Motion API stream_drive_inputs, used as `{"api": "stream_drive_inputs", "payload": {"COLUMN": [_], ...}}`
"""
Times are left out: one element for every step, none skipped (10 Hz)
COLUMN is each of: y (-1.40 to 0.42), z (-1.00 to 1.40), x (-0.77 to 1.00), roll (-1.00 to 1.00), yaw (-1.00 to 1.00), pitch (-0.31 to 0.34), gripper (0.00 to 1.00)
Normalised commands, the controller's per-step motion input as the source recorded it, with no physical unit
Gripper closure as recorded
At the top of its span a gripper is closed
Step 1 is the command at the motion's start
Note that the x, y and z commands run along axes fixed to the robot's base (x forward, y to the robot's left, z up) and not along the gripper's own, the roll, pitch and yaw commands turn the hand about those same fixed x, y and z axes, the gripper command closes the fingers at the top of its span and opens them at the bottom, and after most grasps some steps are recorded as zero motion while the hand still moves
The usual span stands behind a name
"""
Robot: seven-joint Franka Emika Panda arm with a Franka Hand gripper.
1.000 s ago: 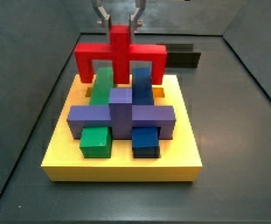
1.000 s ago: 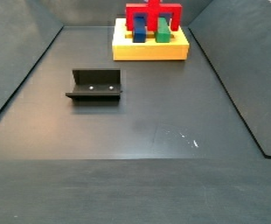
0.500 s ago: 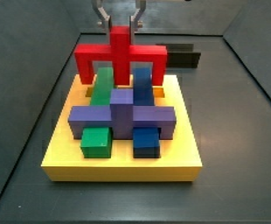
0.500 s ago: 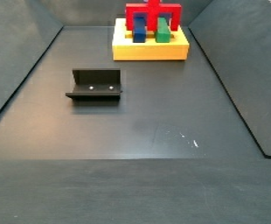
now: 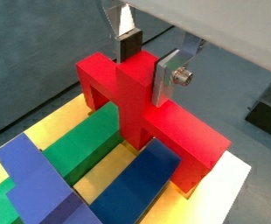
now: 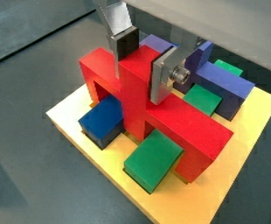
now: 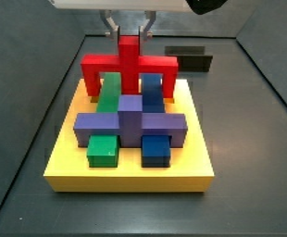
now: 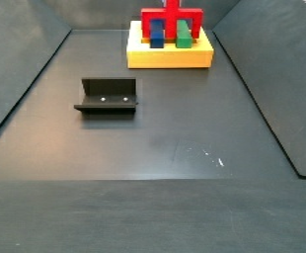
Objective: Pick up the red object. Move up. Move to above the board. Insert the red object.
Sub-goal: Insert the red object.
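Note:
The red object [image 7: 130, 65] stands upright at the far end of the yellow board [image 7: 128, 176], its bar spanning the green bar [image 7: 109, 88] and the blue bar [image 7: 150, 88], one leg outside each. My gripper [image 7: 130, 30] comes straight down onto its central post. Both wrist views show the gripper [image 5: 146, 70] [image 6: 142, 72] shut on that post of the red object [image 5: 162, 114] [image 6: 162, 114], a dark pad on one side and a silver plate flat against the other. The purple cross-shaped block [image 7: 128, 118] sits nearer on the board. In a side view the red object [image 8: 173, 22] tops the board [image 8: 169, 59].
The fixture [image 8: 109, 96] stands on the dark floor well away from the board; from the opposite side the fixture [image 7: 190, 60] shows in front of the board. The ends of the green [image 7: 102, 148] and blue [image 7: 155, 148] bars show at the board's near end. Grey walls enclose the floor.
The gripper and the red object have come down: the bar sits lower, with its legs now down beside the green and blue bars.

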Motion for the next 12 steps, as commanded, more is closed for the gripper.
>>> {"api": "stream_drive_inputs", "payload": {"y": [-0.04, -0.02, -0.03, -0.02, -0.04, -0.05, -0.08, -0.04, 0.00, 0.01, 0.08, 0.04], "z": [-0.12, -0.14, -0.16, -0.16, -0.12, -0.10, -0.08, -0.06, -0.11, -0.17, -0.11, -0.07], "x": [0.06, 0.10, 0.13, 0.15, 0.19, 0.17, 0.03, 0.00, -0.03, -0.18, -0.40, -0.31], "roll": [0.22, 0.24, 0.22, 0.23, 0.17, 0.14, 0.09, 0.06, 0.04, 0.05, 0.02, 0.00], "yaw": [0.00, 0.02, 0.05, 0.09, 0.13, 0.11, 0.00, 0.00, 0.00, 0.00, -0.04, 0.00], "pitch": [0.010, 0.026, 0.023, 0.027, 0.019, 0.010, 0.000, 0.000, 0.000, 0.000, 0.000, -0.036], "gripper": [1.00, 1.00, 1.00, 1.00, 1.00, 1.00, 1.00, 1.00, 1.00, 1.00, 1.00, 1.00]}}
